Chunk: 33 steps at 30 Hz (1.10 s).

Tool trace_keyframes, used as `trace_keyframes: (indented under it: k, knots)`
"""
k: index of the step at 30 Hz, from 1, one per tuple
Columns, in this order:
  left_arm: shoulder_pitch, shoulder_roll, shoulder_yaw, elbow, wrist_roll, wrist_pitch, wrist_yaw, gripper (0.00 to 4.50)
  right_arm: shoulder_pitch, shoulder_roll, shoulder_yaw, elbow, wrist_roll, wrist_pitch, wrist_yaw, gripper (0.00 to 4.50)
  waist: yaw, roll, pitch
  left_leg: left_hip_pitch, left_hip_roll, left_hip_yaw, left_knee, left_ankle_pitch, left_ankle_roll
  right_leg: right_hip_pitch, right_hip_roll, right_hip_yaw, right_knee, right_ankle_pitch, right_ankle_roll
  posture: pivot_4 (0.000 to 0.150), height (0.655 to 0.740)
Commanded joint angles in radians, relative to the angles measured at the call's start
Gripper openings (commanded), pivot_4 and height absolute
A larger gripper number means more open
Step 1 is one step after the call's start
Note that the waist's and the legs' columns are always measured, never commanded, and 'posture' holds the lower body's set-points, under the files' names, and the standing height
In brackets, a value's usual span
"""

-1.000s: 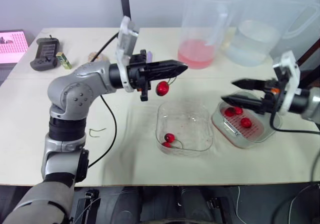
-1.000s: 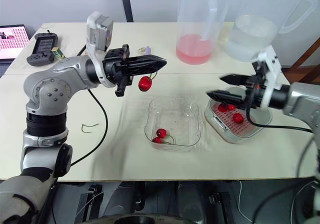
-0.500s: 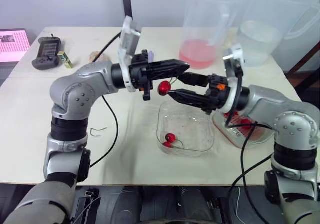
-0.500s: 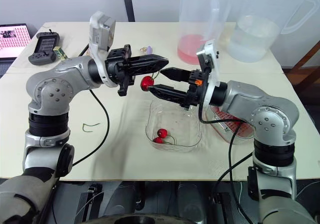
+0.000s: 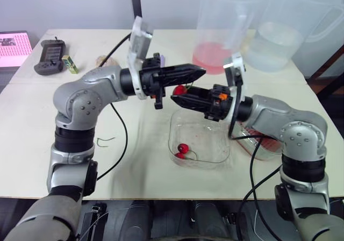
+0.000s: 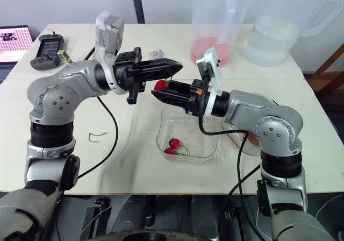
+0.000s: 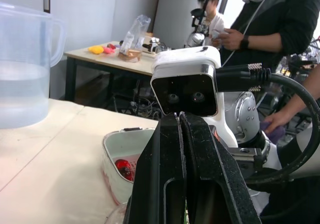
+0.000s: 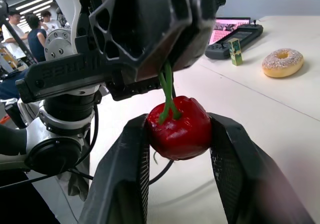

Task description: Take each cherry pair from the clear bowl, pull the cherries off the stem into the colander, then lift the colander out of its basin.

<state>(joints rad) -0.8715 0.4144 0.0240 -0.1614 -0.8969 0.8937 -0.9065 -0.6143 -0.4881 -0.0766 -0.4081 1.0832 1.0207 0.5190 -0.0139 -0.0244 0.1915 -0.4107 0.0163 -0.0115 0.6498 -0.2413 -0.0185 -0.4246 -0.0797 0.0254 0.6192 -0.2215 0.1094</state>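
A: Left gripper (image 5: 198,71) pinches the stem (image 8: 166,91), right gripper (image 5: 176,97) clamps the cherry (image 8: 177,127), above the clear bowl's (image 5: 215,157) far-left corner.
B: Best pulls straight rightward, releases over the colander (image 7: 127,149).

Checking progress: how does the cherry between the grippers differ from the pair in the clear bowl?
The held cherry hangs in mid-air; the bowl pair lies in the clear bowl. The held cherry is gripped, stem in the left gripper, body in the right gripper; the bowl pair is untouched. Both are red.
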Motion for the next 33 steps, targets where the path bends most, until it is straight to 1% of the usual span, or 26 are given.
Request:
trace_keyframes:
  k: [1,6,13,15,17,19,21,26,29,33]
  knots:
    - [-0.011,0.006,0.021,-0.031,-0.018,-0.005,0.005,0.00,0.000,-0.001,-0.011,-0.034,0.021,-0.013,0.008,1.73,0.000,0.000,0.000,0.000,0.000,0.000,0.000,0.000,0.000,0.000,0.000,0.000,0.000,0.000,0.000,0.150,0.7400]
    - [-0.011,0.006,0.021,-0.026,-0.016,-0.009,0.004,0.00,0.023,-0.036,0.010,-0.047,0.025,0.022,0.030,1.73,0.000,0.000,0.000,0.000,0.000,0.000,0.000,0.000,0.000,0.000,0.000,0.000,0.000,0.000,0.000,0.150,0.7400]
    - [-0.014,0.005,0.005,-0.028,-0.014,-0.009,-0.018,0.00,0.069,-0.048,0.046,-0.067,0.049,0.080,0.004,1.73,-0.001,0.000,0.000,0.000,0.000,0.000,0.000,0.000,0.000,0.000,0.000,0.000,0.000,0.000,-0.001,0.150,0.7400]
    - [-0.018,0.006,0.005,-0.022,-0.010,-0.012,-0.022,0.00,0.075,-0.047,0.023,-0.061,0.070,0.086,-0.011,1.73,0.000,0.000,0.000,0.000,0.000,0.000,0.000,0.000,0.000,0.000,0.000,0.000,0.000,0.000,-0.001,0.150,0.7400]
    - [-0.021,0.006,0.005,-0.015,-0.008,-0.013,-0.024,0.00,0.075,-0.034,-0.038,-0.040,0.143,0.079,-0.039,1.73,0.000,0.000,0.000,0.000,0.000,0.000,0.000,0.000,0.000,0.000,0.000,0.000,0.000,0.000,-0.001,0.150,0.7400]
    - [-0.022,0.007,0.003,-0.012,-0.006,-0.013,-0.028,0.00,0.081,-0.063,-0.076,-0.042,0.169,0.074,-0.030,1.73,0.001,0.000,0.000,0.000,0.000,0.000,0.000,0.000,0.000,0.000,0.000,0.000,0.000,0.000,0.000,0.150,0.7400]
    - [-0.023,0.009,0.002,-0.008,-0.003,-0.016,-0.033,0.00,0.100,-0.116,-0.103,-0.053,0.161,0.070,0.007,1.73,0.003,0.000,0.000,0.000,0.000,0.000,0.000,0.000,0.000,0.000,0.000,0.000,0.000,0.000,0.000,0.150,0.7400]
    - [-0.028,0.043,0.000,0.018,0.033,-0.050,-0.073,0.00,0.151,-0.372,-0.269,0.031,0.090,0.049,0.124,1.73,0.003,0.000,0.000,0.000,0.000,0.001,0.000,0.000,0.000,0.000,0.000,0.000,-0.001,-0.002,-0.003,0.150,0.7400]
    - [-0.026,0.063,0.000,0.029,0.055,-0.071,-0.095,0.00,0.246,-0.565,-0.286,0.069,-0.069,-0.015,0.250,1.73,0.003,0.000,0.000,0.000,0.000,0.001,0.000,0.000,0.000,0.000,0.000,0.000,-0.002,-0.002,-0.003,0.150,0.7400]
    - [-0.013,0.076,-0.004,0.032,0.076,-0.091,-0.114,0.00,0.351,-0.709,-0.277,0.152,-0.244,-0.127,0.362,1.73,-0.002,0.000,0.000,0.000,0.000,0.002,-0.001,0.000,0.000,0.000,0.000,0.001,-0.002,-0.002,-0.003,0.150,0.7400]
